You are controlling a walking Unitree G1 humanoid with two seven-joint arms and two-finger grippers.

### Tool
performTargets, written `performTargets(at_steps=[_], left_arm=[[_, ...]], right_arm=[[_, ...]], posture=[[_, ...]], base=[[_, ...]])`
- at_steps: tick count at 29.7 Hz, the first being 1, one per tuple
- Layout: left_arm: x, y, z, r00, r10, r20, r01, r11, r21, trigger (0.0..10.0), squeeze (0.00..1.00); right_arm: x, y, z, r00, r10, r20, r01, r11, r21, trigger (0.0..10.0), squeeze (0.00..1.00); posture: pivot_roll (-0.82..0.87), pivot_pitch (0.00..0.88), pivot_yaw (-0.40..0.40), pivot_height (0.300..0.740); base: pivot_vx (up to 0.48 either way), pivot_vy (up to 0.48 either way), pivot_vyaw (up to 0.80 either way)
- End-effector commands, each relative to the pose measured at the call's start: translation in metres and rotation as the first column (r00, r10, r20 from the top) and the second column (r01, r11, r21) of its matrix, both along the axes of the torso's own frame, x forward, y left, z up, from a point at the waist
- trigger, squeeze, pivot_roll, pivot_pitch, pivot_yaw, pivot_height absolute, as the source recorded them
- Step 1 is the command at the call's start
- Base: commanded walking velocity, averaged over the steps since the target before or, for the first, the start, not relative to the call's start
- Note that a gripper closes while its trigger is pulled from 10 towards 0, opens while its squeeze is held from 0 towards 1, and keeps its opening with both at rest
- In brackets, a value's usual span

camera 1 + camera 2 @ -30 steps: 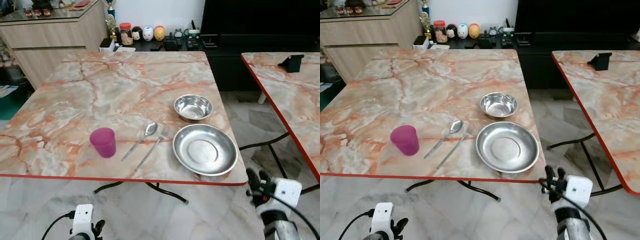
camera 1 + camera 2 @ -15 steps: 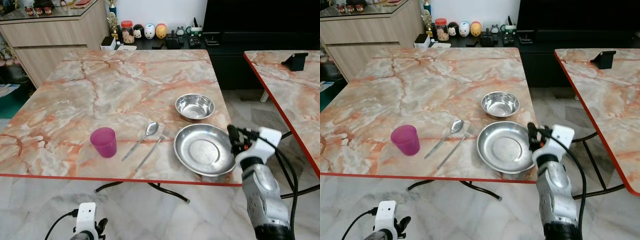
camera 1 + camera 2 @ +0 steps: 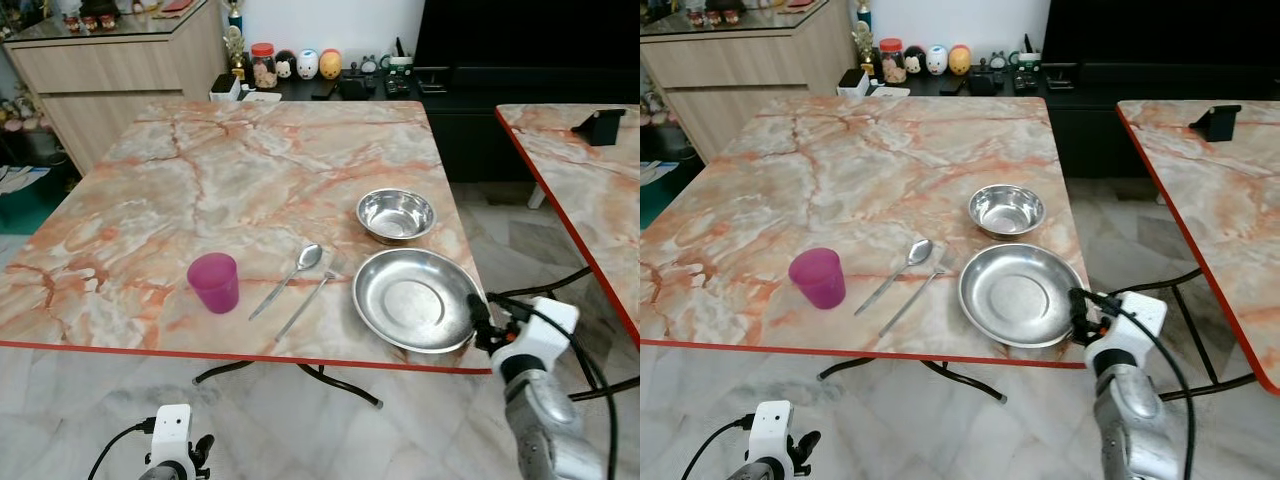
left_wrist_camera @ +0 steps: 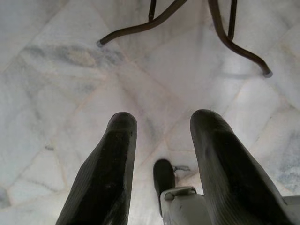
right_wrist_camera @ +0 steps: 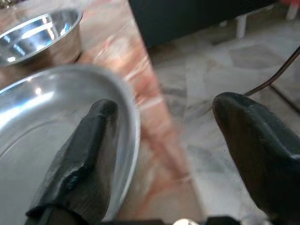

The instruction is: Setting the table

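On the marble-patterned square table (image 3: 250,170) with pink-orange veins and a red edge, the table setting lies near the robot's side. At the right front corner sits a wide shallow steel plate (image 3: 414,299), round and shiny. Just behind it, a little apart, stands a small round steel bowl (image 3: 396,214). To the left of the plate lie a metal spoon (image 3: 289,276) and a thin metal fork (image 3: 306,304), side by side and both slanted, with their handles pointing toward the front edge. Further left, near the front edge, a magenta plastic cup (image 3: 214,282) stands upright.

The right gripper (image 3: 476,320) is raised at the right front corner of the table, at the right rim of the steel plate. In the right wrist view its two black fingers (image 5: 82,159) are spread wide with nothing between them; one finger is over the rim of the plate and the other is beyond the table edge, over the floor. I cannot tell if the finger touches the plate.

The left gripper (image 4: 161,154) hangs low by the robot's side, below the front edge of the table. Its fingers are parted and hold nothing, and they point down at the pale marble floor (image 4: 56,70), where the dark curved metal table legs (image 4: 225,37) stand.

To the right stands a second table (image 3: 590,190) of the same pattern, with a small black object (image 3: 598,126) on it.
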State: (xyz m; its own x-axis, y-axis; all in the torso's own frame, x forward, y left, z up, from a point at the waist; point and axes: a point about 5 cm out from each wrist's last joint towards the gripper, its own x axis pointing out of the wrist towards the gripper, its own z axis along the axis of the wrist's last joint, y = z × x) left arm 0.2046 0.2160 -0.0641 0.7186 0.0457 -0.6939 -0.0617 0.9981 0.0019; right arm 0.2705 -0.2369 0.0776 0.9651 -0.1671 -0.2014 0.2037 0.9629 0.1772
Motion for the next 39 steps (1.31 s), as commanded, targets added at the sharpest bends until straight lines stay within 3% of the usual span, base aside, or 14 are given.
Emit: performTargets(at_steps=[1, 4, 5, 6, 7, 16, 30, 33, 37, 39], left_arm=[[0.0, 0.0, 0.0, 1.0, -0.007, -0.005, 0.007, 1.0, 0.008, 10.0, 0.0], [0.002, -0.001, 0.001, 1.0, -0.008, 0.002, 0.008, 1.0, 0.01, 10.0, 0.0], [0.002, -0.001, 0.001, 1.0, -0.007, 0.006, 0.007, 1.0, 0.013, 10.0, 0.0], [0.003, -0.001, 0.002, 1.0, -0.004, 0.01, 0.004, 1.0, 0.016, 10.0, 0.0], [0.003, -0.001, 0.002, 1.0, -0.003, 0.011, 0.003, 1.0, 0.016, 10.0, 0.0], [0.0, 0.003, 0.001, 1.0, -0.003, -0.001, 0.003, 1.0, 0.024, 10.0, 0.0], [0.0, 0.001, 0.0, 1.0, -0.003, 0.003, 0.003, 1.0, 0.024, 10.0, 0.0], [0.0, 0.001, 0.0, 1.0, -0.005, 0.003, 0.005, 1.0, 0.024, 10.0, 0.0], [0.0, 0.001, 0.0, 1.0, -0.01, 0.006, 0.01, 1.0, 0.024, 10.0, 0.0], [0.0, 0.001, 0.001, 1.0, -0.011, 0.007, 0.01, 1.0, 0.025, 10.0, 0.0]], right_arm=[[-0.001, -0.002, 0.003, 1.0, -0.005, 0.007, 0.005, 1.0, 0.003, 10.0, 1.0], [0.003, -0.002, 0.004, 1.0, -0.008, 0.011, 0.008, 1.0, 0.016, 10.0, 1.0], [0.005, 0.001, 0.005, 1.0, 0.003, 0.016, -0.003, 1.0, 0.025, 10.0, 0.81], [0.009, 0.006, 0.007, 0.999, 0.026, 0.027, -0.027, 0.999, 0.037, 10.0, 0.07], [0.011, 0.008, 0.008, 0.999, 0.034, 0.03, -0.035, 0.999, 0.038, 10.0, 0.0], [0.03, 0.026, 0.013, 0.995, 0.088, 0.045, -0.091, 0.994, 0.065, 10.0, 0.0], [0.038, 0.026, 0.011, 0.998, 0.05, 0.027, -0.052, 0.995, 0.085, 10.0, 0.0], [0.036, 0.026, 0.008, 0.999, 0.044, 0.011, -0.044, 0.995, 0.09, 10.0, 0.0], [0.033, 0.028, -0.01, 0.992, 0.053, -0.112, -0.047, 0.998, 0.048, 10.0, 0.0], [0.032, 0.028, -0.013, 0.993, 0.046, -0.112, -0.039, 0.997, 0.065, 10.0, 0.0]], posture=[[-0.12, 0.0, 0.04, 0.74], [-0.12, 0.0, 0.04, 0.74], [-0.12, 0.0, 0.039, 0.74], [-0.12, 0.0, 0.038, 0.74], [-0.12, 0.0, 0.038, 0.74], [-0.1, 0.0, 0.035, 0.74], [-0.1, 0.0, 0.035, 0.74], [-0.1, 0.0, 0.035, 0.74], [-0.1, 0.0, 0.035, 0.74], [-0.09, 0.0, 0.034, 0.74]], base=[[0.0, 0.0, 0.0], [0.0, 0.0, 0.0], [0.0, 0.0, 0.0], [0.0, 0.0, 0.0], [0.0, 0.0, 0.0], [0.0, 0.0, 0.0], [0.0, 0.0, 0.0], [0.0, 0.0, 0.0], [0.0, 0.0, 0.0], [0.0, 0.0, 0.0]])
